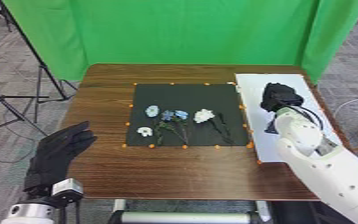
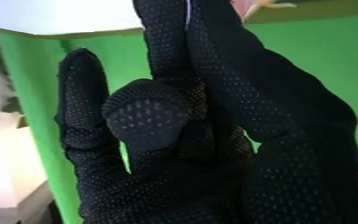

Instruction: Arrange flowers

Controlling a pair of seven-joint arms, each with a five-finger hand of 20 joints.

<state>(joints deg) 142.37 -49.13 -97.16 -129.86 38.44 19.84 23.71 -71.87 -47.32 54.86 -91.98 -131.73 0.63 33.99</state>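
In the head view, my right hand (image 1: 282,96) is over the far part of the white board (image 1: 286,147), right of the dark mat. The right wrist view has this hand (image 2: 171,187) with long fingers extended and a pink flower held. My left hand (image 1: 62,149) stays open at the table's left edge, apart from the flowers. On the dark mat (image 1: 171,92) lie a pale blue flower (image 1: 151,111), blue flowers (image 1: 181,115), a larger white flower (image 1: 204,115) and a small white flower (image 1: 145,131). Their stems point toward the near edge.
Orange markers (image 1: 185,146) line the mat on the brown table (image 1: 193,175). A green curtain (image 1: 198,35) hangs behind it, with dark stands (image 1: 40,75) at the left. The pink flower (image 2: 244,7) is partly visible beyond the fingers in the right wrist view.
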